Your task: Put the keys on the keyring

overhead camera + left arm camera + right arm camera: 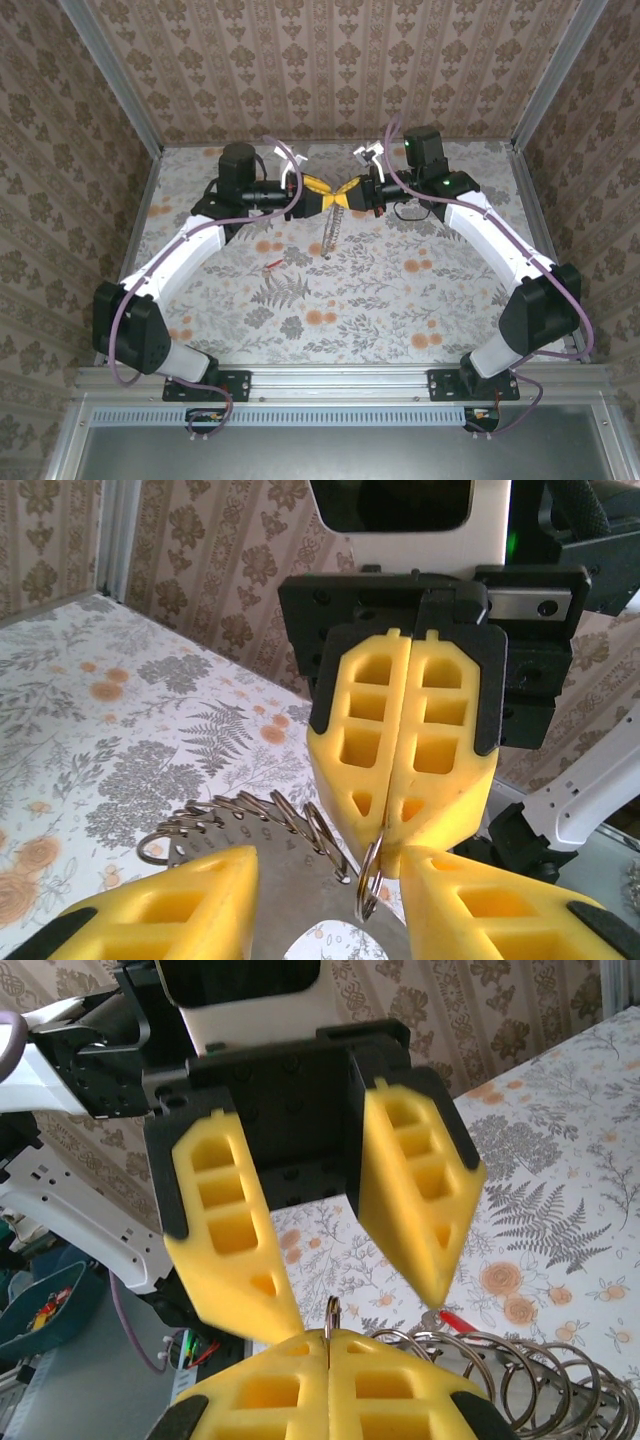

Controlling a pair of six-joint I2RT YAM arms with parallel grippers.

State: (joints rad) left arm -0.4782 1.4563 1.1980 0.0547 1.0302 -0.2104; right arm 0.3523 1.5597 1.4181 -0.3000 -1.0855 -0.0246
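The keyring (330,232) is a flat grey metal hoop with stamped numbers and several wire rings along its edge. It hangs above the table where the two grippers meet. My right gripper (328,1338) is shut on one small split ring of it, which stands up between the pads. In the left wrist view the keyring (270,870) hangs below the right gripper (390,825). My left gripper (328,858) faces it tip to tip, jaws partly open with nothing clamped. A tiny red-headed key (272,266) lies on the table to the left; it appears as the key (462,1322) beside a left fingertip.
The floral table (400,290) is walled on three sides by patterned panels in an aluminium frame (150,130). A teal bin (40,1310) of small parts stands beyond the table edge. Purple cables (285,160) loop over both wrists.
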